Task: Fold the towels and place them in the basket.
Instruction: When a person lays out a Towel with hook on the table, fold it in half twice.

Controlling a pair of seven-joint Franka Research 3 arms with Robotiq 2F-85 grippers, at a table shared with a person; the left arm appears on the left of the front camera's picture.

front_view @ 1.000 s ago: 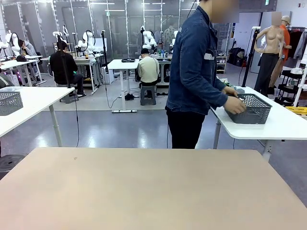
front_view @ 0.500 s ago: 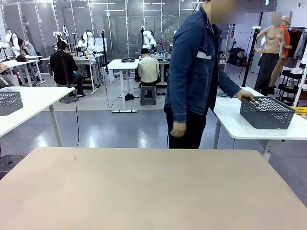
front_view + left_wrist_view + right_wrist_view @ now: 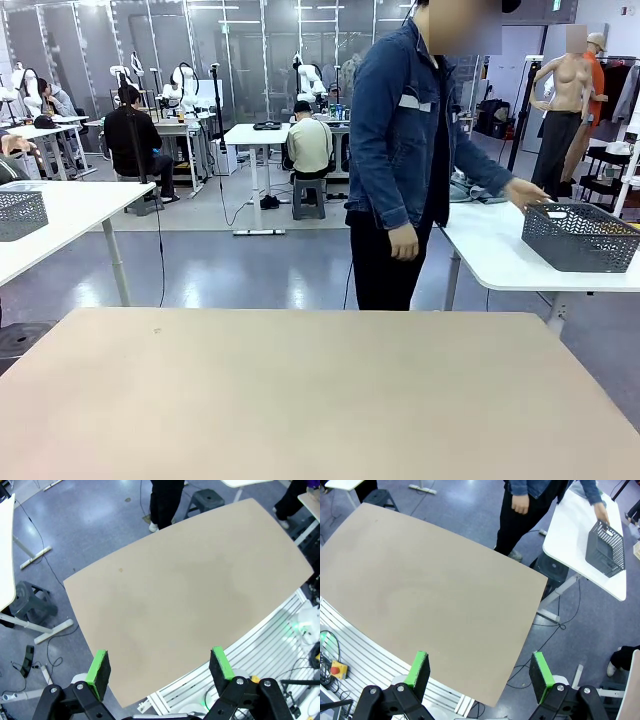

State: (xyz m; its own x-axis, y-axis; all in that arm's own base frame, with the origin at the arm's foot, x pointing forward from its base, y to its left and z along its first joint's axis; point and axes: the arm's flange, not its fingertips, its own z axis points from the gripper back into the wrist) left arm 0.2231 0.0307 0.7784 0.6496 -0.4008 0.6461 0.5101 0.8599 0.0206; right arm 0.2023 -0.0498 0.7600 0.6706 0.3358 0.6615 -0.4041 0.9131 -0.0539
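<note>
Partly hidden: the basket is cut off by the right edge of the front view, and what lies inside cannot be made out through its lattice walls.
Hard to tell: a pale heap is seen on the side table behind the person's arm; whether it is cloth cannot be told.
Basket's place: it is set on the white side table, beyond the far right corner of the beige table and well apart from both grippers.
Person: a person in a denim jacket is stood between the two tables; one hand is laid on the basket's rim and the other hand is hung at the side.
Left gripper: the green pads are spread wide with nothing between them, high above the beige table.
Right gripper: the pads are likewise spread wide and nothing is grasped.
Surface: a plain matte beige top is shown, marked by one small dark speck.
Room: a glossy grey-blue floor, rows of white tables and glass partitions are seen, with seated people farther off.
Around: a second grey basket is set on a white table at the left; a grey stool is stood beside a table leg.
In the way: part of the side table is covered by the person's body.
</note>
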